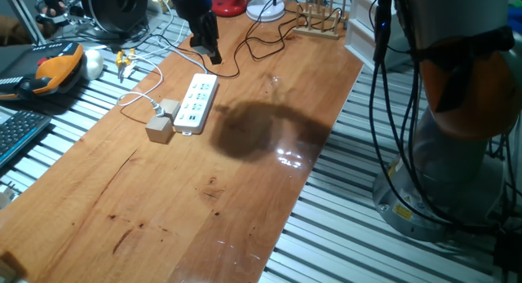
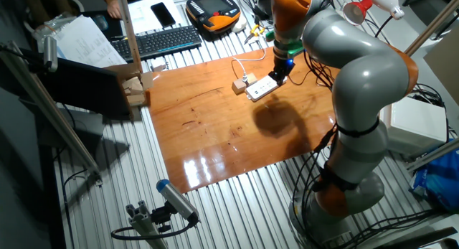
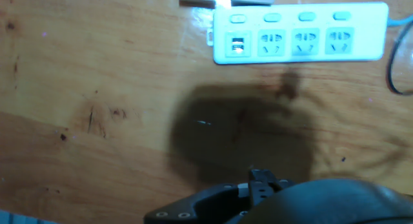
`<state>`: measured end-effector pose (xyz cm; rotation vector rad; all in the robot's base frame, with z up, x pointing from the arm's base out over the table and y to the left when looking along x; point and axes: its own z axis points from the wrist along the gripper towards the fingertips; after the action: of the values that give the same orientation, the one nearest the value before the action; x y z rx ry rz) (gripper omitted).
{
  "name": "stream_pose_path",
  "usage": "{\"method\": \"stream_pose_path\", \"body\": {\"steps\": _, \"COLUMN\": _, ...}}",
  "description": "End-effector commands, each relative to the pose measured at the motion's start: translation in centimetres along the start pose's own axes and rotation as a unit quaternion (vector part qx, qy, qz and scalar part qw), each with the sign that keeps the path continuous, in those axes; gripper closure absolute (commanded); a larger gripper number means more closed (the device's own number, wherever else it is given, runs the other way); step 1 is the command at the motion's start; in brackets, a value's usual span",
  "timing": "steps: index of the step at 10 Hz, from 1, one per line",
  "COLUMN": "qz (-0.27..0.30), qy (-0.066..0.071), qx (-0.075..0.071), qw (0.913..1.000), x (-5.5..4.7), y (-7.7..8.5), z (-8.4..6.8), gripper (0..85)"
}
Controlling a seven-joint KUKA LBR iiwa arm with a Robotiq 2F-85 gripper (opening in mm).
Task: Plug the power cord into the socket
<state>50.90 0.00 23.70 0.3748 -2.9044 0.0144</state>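
Hovering my gripper (image 1: 210,55) above the bare table beside the power strip (image 1: 196,103), I keep its fingers closed. The white power cord (image 1: 137,98) lies looped beside the strip, its plug near a tan block (image 1: 160,130). Risk: descending here misses the plug or snags cable.

The table (image 1: 204,193) surface on the near side of the power strip (image 1: 196,103) is bare wood and offers unobstructed passage. Two tan cube blocks (image 1: 161,125) sit against the strip's far long side, with the white power cord (image 1: 134,99) looped just beyond them, obstructing that side. A black cable (image 1: 245,50) trails across the table past the strip's end. The tool (image 1: 205,42) hangs above the bare table beside the strip.
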Motion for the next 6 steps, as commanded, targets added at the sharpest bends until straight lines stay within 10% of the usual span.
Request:
{"method": "stream_pose_path", "body": {"steps": 1, "qz": 0.016, "qy": -0.002, "qx": -0.003, "qw": 0.9999, "x": 0.03, "y": -0.08, "z": -0.03, "gripper": 85.0}}
{"method": "stream_pose_path", "body": {"steps": 3, "qz": 0.006, "qy": 0.012, "qx": -0.005, "qw": 0.9999, "x": 0.03, "y": -0.08, "z": -0.03, "gripper": 85.0}}
{"method": "stream_pose_path", "body": {"steps": 6, "qz": -0.004, "qy": -0.023, "qx": -0.031, "qw": 0.9992, "x": 0.03, "y": -0.08, "z": -0.03, "gripper": 85.0}}
